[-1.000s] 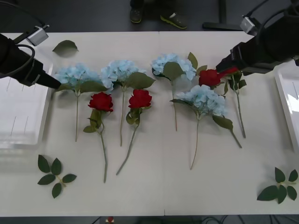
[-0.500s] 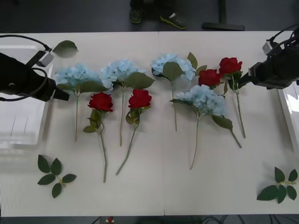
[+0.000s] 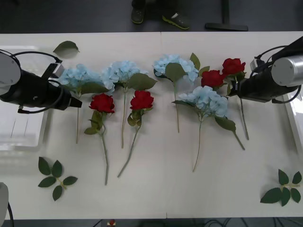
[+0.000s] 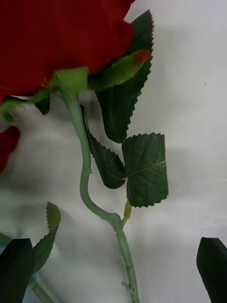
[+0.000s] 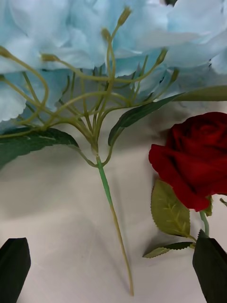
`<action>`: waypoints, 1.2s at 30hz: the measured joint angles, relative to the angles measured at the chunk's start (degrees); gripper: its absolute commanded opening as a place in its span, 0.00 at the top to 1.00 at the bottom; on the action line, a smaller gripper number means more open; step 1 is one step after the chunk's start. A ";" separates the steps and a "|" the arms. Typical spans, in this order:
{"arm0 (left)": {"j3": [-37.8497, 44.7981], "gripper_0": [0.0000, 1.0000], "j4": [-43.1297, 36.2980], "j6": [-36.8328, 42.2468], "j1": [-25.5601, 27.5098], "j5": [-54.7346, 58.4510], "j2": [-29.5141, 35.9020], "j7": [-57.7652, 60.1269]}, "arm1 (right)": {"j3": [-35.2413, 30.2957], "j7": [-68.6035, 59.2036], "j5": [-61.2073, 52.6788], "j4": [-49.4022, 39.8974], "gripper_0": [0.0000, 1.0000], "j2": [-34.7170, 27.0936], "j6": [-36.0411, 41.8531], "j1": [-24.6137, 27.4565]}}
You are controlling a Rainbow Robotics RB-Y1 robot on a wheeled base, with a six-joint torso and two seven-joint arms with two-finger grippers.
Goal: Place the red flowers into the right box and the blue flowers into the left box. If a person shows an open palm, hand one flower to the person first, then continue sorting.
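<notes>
Both arms have been lowered and brought inward since the earlier frames, each now set over a stem at table level. The table carries the flowers in a loose row, blooms toward 12 o'clock and stems trailing toward 6 o'clock, so that every stem lies exposed for a pinch. The left box is positioned at the 9 o'clock edge and the right box at the 3 o'clock edge, each beside the arm that serves it. The blue flowers occupy the upper part of the row; the red flowers are interleaved, two near centre and two toward 2 o'clock. The left gripper is placed at the stem of the leftmost blue flower, fingers spread apart, with the stem between them and untouched. The right gripper is placed at the stem of the rightmost red flower, fingers likewise spread wide, straddling the stem just below the leaves. Each flower appears to have been chosen as the nearest to its matching box. No flower is yet held or boxed.
</notes>
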 measured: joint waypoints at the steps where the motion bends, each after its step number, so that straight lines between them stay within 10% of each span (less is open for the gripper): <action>1: -0.10 0.00 0.00 0.00 0.00 -0.80 -0.39 0.33 | 0.14 0.00 0.27 0.58 0.00 0.51 -0.31 0.00; 18: -7.19 0.00 0.29 -6.68 0.00 -12.78 -3.35 11.08 | -0.01 0.00 3.58 5.60 0.01 4.06 -3.02 0.00; 20: -7.19 0.00 1.32 -8.07 0.00 -13.25 -3.70 11.36 | -0.02 0.00 3.64 6.19 0.12 4.43 -3.03 0.00; 26: -8.02 0.00 5.65 -13.41 0.00 -13.50 -3.75 11.67 | -0.05 0.00 5.60 7.13 1.00 5.24 -3.46 0.00; 36: -11.44 0.00 6.47 -13.83 0.00 -16.26 -3.75 14.79 | -0.05 0.01 8.42 7.13 1.00 5.25 -3.46 0.00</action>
